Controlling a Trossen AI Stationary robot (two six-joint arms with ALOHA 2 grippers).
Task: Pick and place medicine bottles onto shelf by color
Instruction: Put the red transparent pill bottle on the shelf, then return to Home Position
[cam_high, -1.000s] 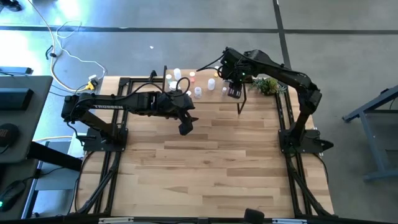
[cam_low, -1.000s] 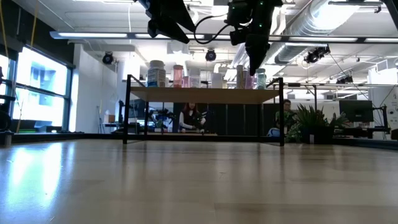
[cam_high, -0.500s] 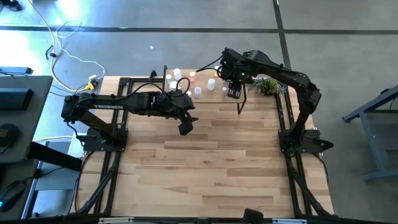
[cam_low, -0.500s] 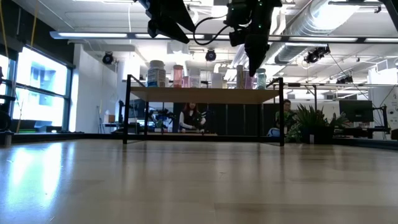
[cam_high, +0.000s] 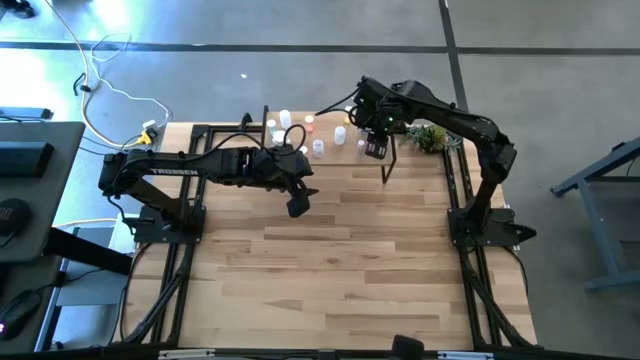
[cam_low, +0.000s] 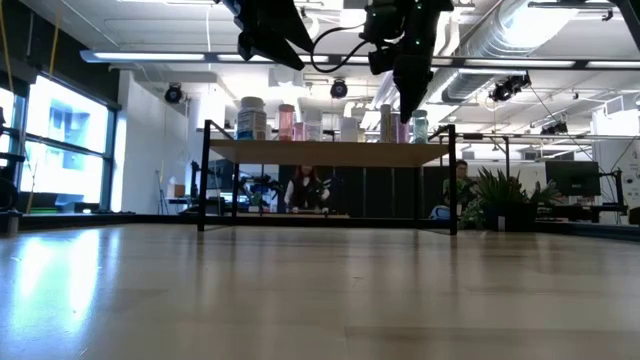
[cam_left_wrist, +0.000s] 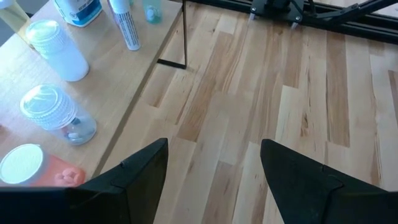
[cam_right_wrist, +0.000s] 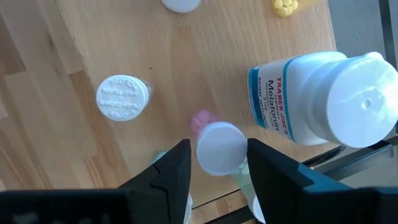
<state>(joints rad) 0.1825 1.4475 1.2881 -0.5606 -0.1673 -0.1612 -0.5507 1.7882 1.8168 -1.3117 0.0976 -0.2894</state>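
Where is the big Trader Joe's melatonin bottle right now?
In the right wrist view, the melatonin bottle stands on the shelf, just beside the white-capped bottle under the right gripper.

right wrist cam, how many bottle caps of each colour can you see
white caps: 6 (ribbed one, one cut off at the edge, the melatonin bottle's, the nearest one, two partly hidden by the fingers)
yellow caps: 1
total: 7

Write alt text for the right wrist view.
The right gripper hangs over the shelf, its open fingers either side of a small white-capped bottle. A bigger white bottle stands beside it, and another white cap is farther off.
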